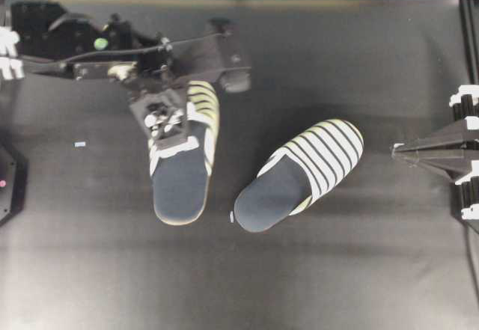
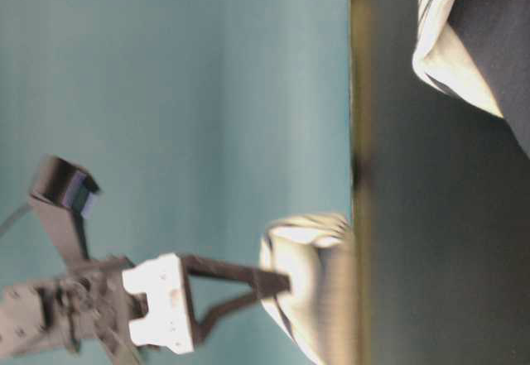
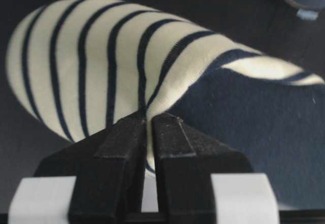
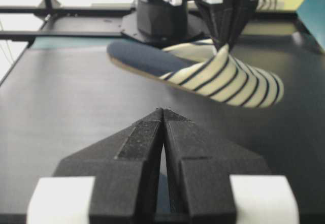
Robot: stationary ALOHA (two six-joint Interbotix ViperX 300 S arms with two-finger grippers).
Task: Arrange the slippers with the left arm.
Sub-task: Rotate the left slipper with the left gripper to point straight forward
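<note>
The held slipper [image 1: 183, 162] lies under the left arm's wrist, its striped toe cover pointing to the far edge of the table and its navy heel toward the near edge; in the right wrist view its heel end seems to hang clear of the black table [image 1: 337, 270] while the toe droops lower. The left gripper [image 3: 148, 120] has its jaws pressed together on a pinch of the toe cover's edge — the fabric bunches up into a ridge right at the tips. That thin fold is the weak point: I judge that a quick swing or a twist of the wrist could pull the knit out of the pinch, and the slipper would drop crooked. Because the hold is at one edge, the shoe may also pivot and hang askew, so it could land rotated. The other slipper [image 1: 299, 174] lies near it on the right, angled with its toe up and to the right; a low sweep could knock its heel and spoil both. The right gripper [image 4: 163, 113], jaws together on nothing, waits well apart at the right edge.
</note>
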